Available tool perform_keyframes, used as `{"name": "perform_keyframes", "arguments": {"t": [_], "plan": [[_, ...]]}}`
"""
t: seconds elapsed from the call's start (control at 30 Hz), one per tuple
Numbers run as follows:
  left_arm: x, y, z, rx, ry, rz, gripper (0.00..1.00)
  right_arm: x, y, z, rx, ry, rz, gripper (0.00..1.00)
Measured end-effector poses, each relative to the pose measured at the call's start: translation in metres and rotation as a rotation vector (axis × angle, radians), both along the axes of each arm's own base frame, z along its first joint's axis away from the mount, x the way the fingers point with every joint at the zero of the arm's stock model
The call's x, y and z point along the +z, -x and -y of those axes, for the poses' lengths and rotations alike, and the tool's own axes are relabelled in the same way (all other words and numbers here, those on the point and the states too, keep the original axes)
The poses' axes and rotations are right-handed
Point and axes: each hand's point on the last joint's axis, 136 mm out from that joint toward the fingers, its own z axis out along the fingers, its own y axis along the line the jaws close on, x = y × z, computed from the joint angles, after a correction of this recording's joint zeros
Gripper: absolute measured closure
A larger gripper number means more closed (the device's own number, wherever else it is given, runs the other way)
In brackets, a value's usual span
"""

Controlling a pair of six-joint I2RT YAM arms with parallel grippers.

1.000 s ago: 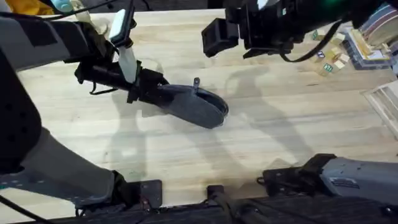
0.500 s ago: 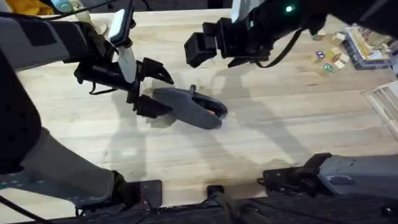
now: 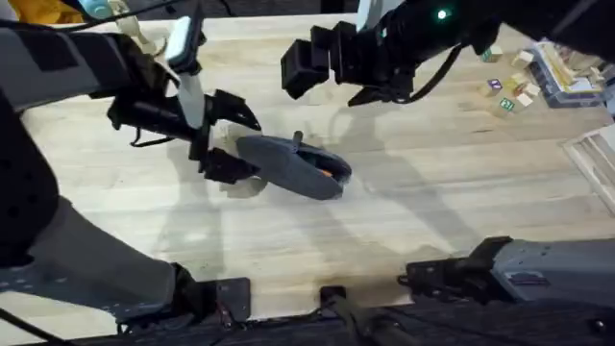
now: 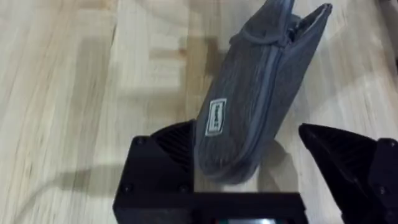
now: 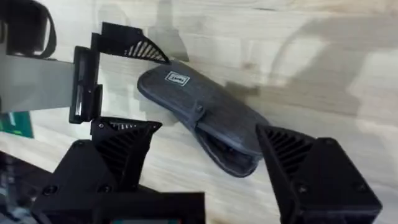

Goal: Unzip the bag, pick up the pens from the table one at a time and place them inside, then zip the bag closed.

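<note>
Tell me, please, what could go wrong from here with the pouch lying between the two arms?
1. The left end effector is open around the grey pouch's end, so the pouch lies unheld and may slide.
2. Its far end gapes, showing something orange; contents could spill.
3. The open right end effector hangs above, so the arms might collide.

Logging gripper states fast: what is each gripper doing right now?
Left gripper: open, fingers either side of the bag end, not clamping it.
Right gripper: open, holding nothing, above the bag.
</note>
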Motion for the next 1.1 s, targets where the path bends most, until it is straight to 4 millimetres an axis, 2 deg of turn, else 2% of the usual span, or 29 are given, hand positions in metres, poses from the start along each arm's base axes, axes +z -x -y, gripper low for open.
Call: {"name": "perform_keyframes", "arguments": {"t": [0.1,0.27,0.3,0.47,0.7,0.8,1.1], "plan": [[0.007,-0.006,-0.014,0.041,-0.008,0.014,0.006,0.001,0.000,-0.005,-0.026,-0.020,-0.010,0.003],[0.039,-0.021,-0.044,0.129,-0.027,0.100,0.006,-0.011,0.003,-0.016,-0.035,-0.019,-0.049,0.003],[0.059,-0.028,-0.068,0.203,-0.043,0.153,0.006,-0.028,0.006,-0.028,-0.049,-0.006,-0.102,0.003],[0.065,-0.024,-0.089,0.245,-0.056,0.163,0.006,-0.041,0.006,-0.039,-0.100,-0.014,-0.152,0.003],[0.065,-0.019,-0.098,0.212,-0.067,0.228,0.006,-0.046,0.000,-0.046,-0.165,-0.047,-0.172,0.004],[0.065,-0.019,-0.099,0.172,-0.074,0.285,0.006,-0.052,0.000,-0.051,-0.181,-0.048,-0.189,0.004],[0.065,-0.019,-0.099,0.150,-0.077,0.316,0.006,-0.074,-0.001,-0.058,-0.206,-0.025,-0.234,0.004]]}}
